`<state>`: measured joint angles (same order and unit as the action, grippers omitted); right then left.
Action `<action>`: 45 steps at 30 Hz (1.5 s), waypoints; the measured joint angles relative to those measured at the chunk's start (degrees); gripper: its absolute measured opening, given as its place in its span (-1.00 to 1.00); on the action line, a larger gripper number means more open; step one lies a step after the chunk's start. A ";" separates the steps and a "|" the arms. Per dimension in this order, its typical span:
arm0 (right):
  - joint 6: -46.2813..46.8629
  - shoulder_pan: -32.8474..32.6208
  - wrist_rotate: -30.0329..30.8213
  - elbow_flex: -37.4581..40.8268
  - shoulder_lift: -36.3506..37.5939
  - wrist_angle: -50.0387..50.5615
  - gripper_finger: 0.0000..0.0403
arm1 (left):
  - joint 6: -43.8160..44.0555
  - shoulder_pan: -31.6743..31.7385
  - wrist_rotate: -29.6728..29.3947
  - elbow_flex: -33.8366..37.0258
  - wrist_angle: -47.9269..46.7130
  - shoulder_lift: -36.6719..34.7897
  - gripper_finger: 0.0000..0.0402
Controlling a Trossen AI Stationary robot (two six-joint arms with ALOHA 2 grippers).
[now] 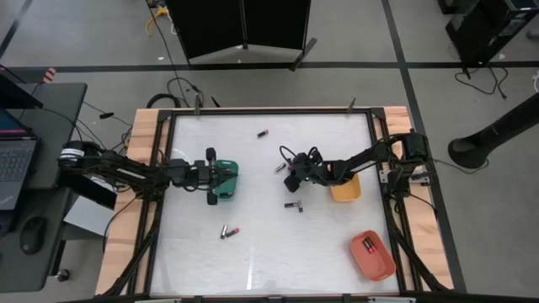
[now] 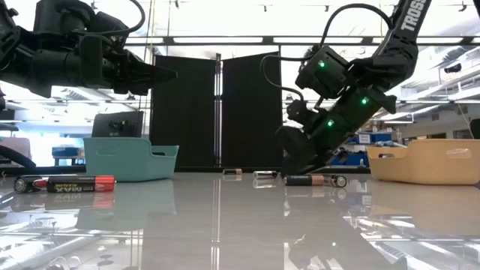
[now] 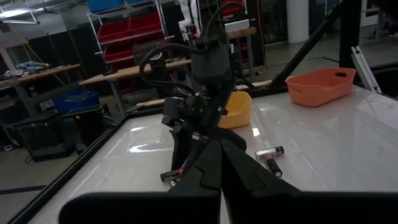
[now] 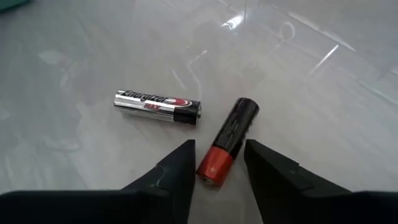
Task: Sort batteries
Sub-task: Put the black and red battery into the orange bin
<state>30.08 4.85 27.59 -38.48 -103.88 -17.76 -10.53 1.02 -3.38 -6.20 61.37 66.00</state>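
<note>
Batteries lie scattered on the white table. A black cell with a red end (image 4: 227, 138) and a silver cell (image 4: 158, 107) lie side by side near the table's middle (image 1: 280, 167). My right gripper (image 4: 219, 163) is open and tilted down over them (image 1: 291, 178); its fingertips stand on either side of the black cell's red end, with small gaps showing. My left gripper (image 1: 216, 177) hovers shut above the green tray (image 1: 227, 182), raised clear of it in the low view (image 2: 154, 75). I see nothing between its fingers (image 3: 219, 168).
Other batteries lie near the far edge (image 1: 263, 133), near the middle (image 1: 293, 205) and toward the near left (image 1: 229, 231). A yellow tray (image 1: 346, 188) sits beside the right arm. A red tray (image 1: 377, 259) at the near right holds a battery (image 1: 367, 245).
</note>
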 joint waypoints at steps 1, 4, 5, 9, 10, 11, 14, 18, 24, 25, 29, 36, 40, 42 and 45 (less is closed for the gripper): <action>-0.04 0.02 0.00 -0.02 0.03 0.25 -0.30 | 0.07 0.00 0.00 0.00 -0.02 0.00 -0.97; -0.53 0.08 0.06 -0.04 0.07 0.85 -0.45 | 0.13 0.00 0.02 0.00 -0.03 0.00 -0.97; -0.94 0.17 0.07 -0.06 0.08 0.99 -0.52 | 0.14 0.00 0.04 0.00 -0.05 0.00 -0.97; -2.60 0.66 0.07 -0.06 0.17 1.15 -0.68 | 0.14 0.00 0.07 0.00 -0.02 0.00 -0.97; -2.90 0.82 0.04 -0.06 0.17 1.18 -0.68 | 0.14 0.00 0.07 0.00 -0.02 0.00 -0.97; -2.98 0.95 0.00 -0.06 0.17 1.20 -0.68 | 0.12 0.00 0.07 0.00 -0.02 0.00 -0.97; -3.03 1.49 -0.45 -0.01 0.86 2.04 -0.68 | 0.12 0.00 0.09 0.00 -0.02 0.00 -0.96; -3.08 2.18 -0.44 0.27 3.76 5.93 -0.68 | -1.03 0.00 0.11 0.00 0.02 0.00 -0.96; -2.79 2.22 -0.22 0.24 11.04 11.53 -0.68 | -2.59 0.00 0.17 0.00 0.70 -0.02 -0.96; -2.78 1.98 -0.22 0.24 12.49 12.21 -0.68 | -2.64 0.00 0.17 0.00 0.86 -0.02 -0.96; -2.80 0.52 -1.58 0.15 18.88 17.41 -0.68 | -2.75 0.00 0.17 0.00 1.98 -0.02 -0.96; 7.12 -5.28 -4.29 -5.04 27.20 40.72 -0.68 | -4.47 0.59 0.11 -0.62 3.87 -0.04 -0.96; 13.71 -10.46 -9.18 -10.56 28.61 51.59 -0.68 | -5.69 1.90 0.29 -2.05 3.43 -0.04 -0.96; 17.89 -13.29 -11.62 -13.57 28.57 56.78 -0.68 | -6.37 2.52 1.12 -2.56 3.16 -0.04 -0.96; 25.12 -17.53 -14.84 -17.29 28.16 62.66 -0.68 | -7.48 3.43 2.38 -3.18 3.03 -0.03 -0.96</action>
<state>55.19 -12.68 12.75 -55.77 -75.71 44.90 -18.01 4.44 -0.99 -9.37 64.40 65.97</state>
